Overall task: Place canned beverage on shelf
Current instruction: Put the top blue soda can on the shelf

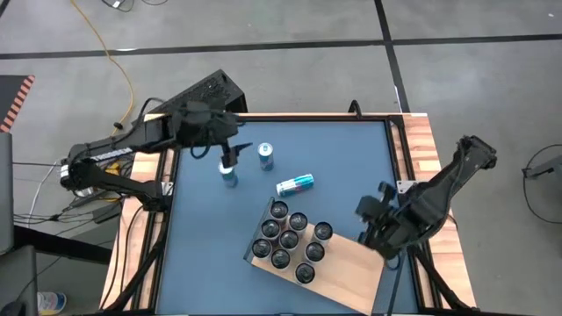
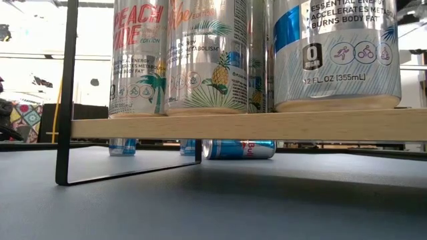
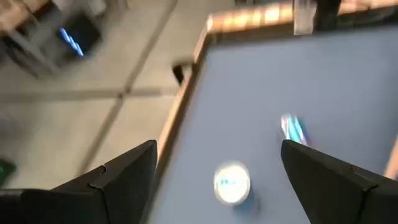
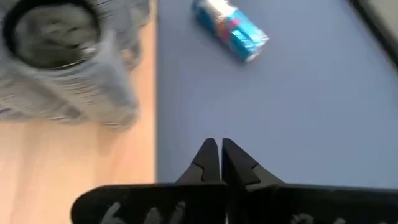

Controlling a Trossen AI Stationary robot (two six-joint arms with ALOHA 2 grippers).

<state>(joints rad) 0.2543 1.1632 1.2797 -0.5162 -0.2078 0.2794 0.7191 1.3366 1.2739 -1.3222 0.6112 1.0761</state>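
Observation:
Two blue-and-silver cans stand upright on the blue table at the far left, one [image 1: 230, 174] and the other [image 1: 265, 155]. A third can [image 1: 295, 184] lies on its side near them. My left gripper [image 1: 226, 156] hovers open above the upright cans. In its wrist view one can's top [image 3: 232, 182] shows below, between the fingers and apart from them. The light-wood shelf [image 1: 351, 263] stands on black legs [image 2: 63, 100] and carries several cans [image 1: 290, 239]. My right gripper [image 4: 219, 155] is shut and empty beside the shelf's right end.
Wooden strips [image 1: 420, 145] edge the table. Bare board on the shelf's near right part [image 1: 347, 272] is free. Under the shelf the low view shows the lying can [image 2: 240, 149] and the standing cans' bases [image 2: 122, 147].

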